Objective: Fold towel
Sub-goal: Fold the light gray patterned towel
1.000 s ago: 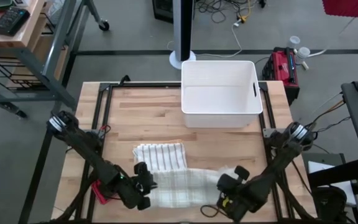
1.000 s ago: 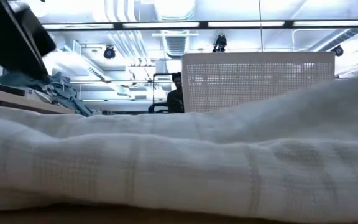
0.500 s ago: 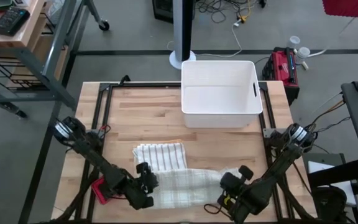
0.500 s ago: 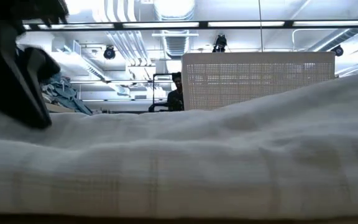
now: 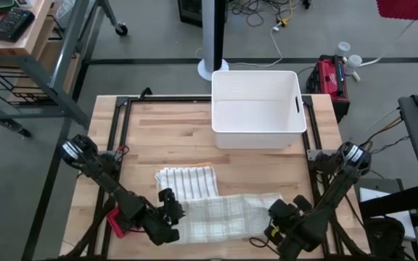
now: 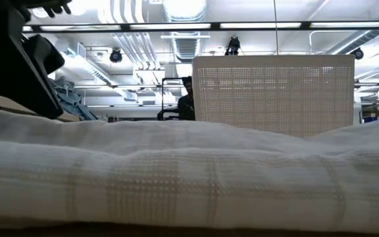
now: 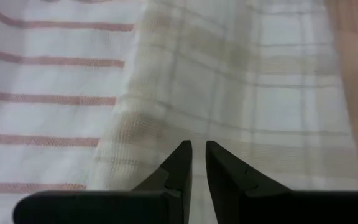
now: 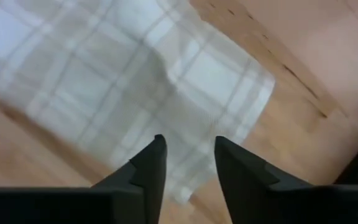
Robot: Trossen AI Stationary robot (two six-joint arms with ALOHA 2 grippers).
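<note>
Plaid towel stretched left-right along lower centre; left gripper nearly shut, empty, above its left end, right gripper parted, empty, beside right end.

A pale checked towel lies flat as a long folded band along the near edge of the wooden table, its right end slightly rumpled. Its left end overlaps a smaller folded white towel with thin red stripes.
</note>
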